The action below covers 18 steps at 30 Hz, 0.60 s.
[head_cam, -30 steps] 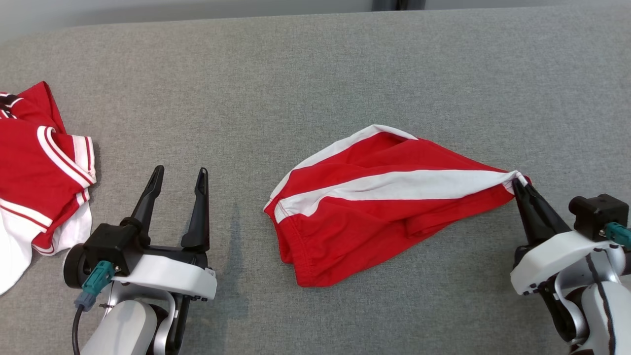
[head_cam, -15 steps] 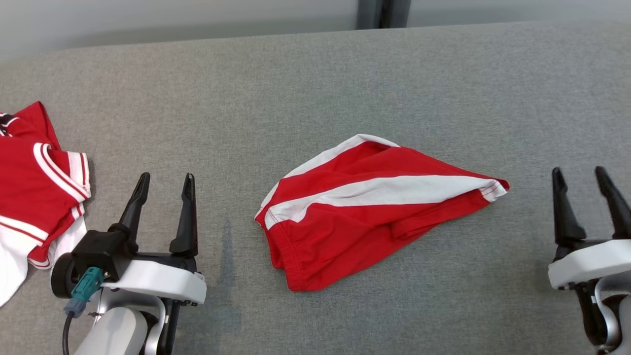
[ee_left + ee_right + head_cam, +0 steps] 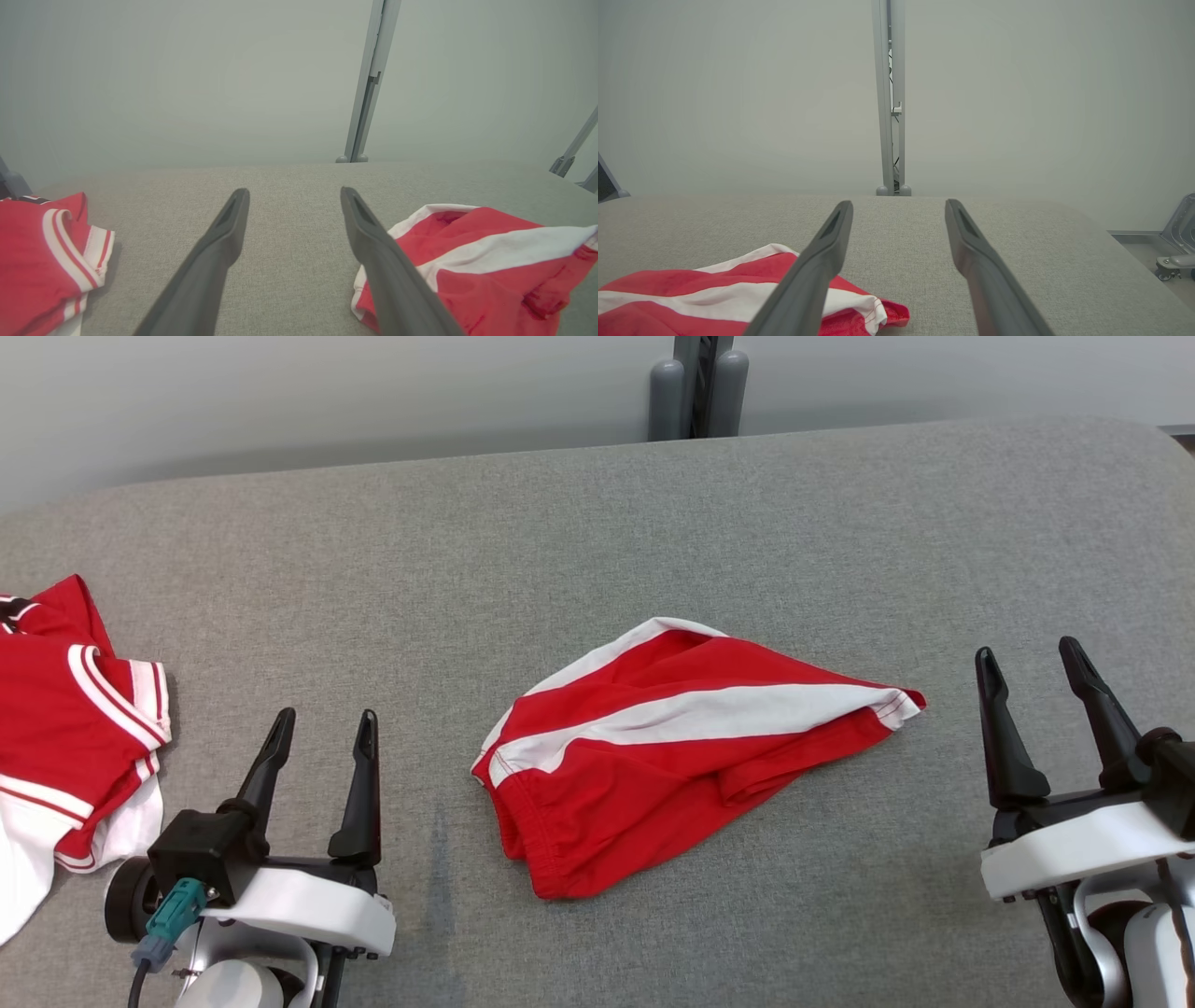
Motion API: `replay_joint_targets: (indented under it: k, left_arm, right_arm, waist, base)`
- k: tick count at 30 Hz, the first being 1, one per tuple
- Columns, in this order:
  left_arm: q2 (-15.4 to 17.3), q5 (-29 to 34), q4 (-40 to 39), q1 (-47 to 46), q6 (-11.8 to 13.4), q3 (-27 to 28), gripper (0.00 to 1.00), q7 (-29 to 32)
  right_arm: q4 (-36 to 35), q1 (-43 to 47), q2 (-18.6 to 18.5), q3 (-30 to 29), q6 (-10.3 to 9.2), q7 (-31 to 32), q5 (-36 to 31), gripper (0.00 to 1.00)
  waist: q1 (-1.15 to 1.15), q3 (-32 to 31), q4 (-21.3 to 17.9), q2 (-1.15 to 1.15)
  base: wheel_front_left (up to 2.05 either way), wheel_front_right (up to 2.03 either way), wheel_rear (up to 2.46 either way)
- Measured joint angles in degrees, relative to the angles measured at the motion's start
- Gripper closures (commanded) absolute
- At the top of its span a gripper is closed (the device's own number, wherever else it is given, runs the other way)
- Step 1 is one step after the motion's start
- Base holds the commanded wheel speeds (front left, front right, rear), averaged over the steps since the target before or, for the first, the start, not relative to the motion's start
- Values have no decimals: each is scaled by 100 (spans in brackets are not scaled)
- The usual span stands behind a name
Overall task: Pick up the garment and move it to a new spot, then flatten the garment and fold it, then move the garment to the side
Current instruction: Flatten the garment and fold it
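**While both jaws stand open, the red shorts lie rumpled and need flattening**

Since the grey desk [image 3: 840, 523] carries everything directly, no container comes into it: both garments lie loose on its cloth top. The red shorts [image 3: 653, 775] with the white stripe sit at mid-desk. They are bunched, with one layer lapped over another, and taper to a pointed corner [image 3: 901, 705] on the right. A red-and-white jersey [image 3: 56, 728] lies at the left edge, well apart from them. The left gripper [image 3: 327, 716] hovers to the left of the shorts, jaws spread and empty. The right gripper [image 3: 1026, 649] hovers just right of the pointed corner, jaws spread and holding nothing.

The step in hand looks like the flattening. To do it well, pinch the pointed corner with the right jaws and the gathered left end [image 3: 509, 803] with the left. Catch the cloth low at the hem, then draw the two ends apart close over the desk so the creases run out before any fold. Keep the left arm clear of the jersey.
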Motion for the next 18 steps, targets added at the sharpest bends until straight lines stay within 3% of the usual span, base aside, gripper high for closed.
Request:
replay_joint_targets:
  k: [13, 18]
  left_arm:
    - [32, -42, -111, 20, 31, -89, 0, 132]
    - [27, -129, -133, -286, -220, -300, 0, 482]
  right_arm:
    - [-32, 88, 41, -7, -1, 38, 24, 0]
    - [-32, 83, 59, 56, -1, 52, 32, 0]
  waist:
    - [0, -57, 6, 0]
    - [0, 34, -30, 0]
  base:
    - [0, 0, 0]
    - [0, 0, 0]
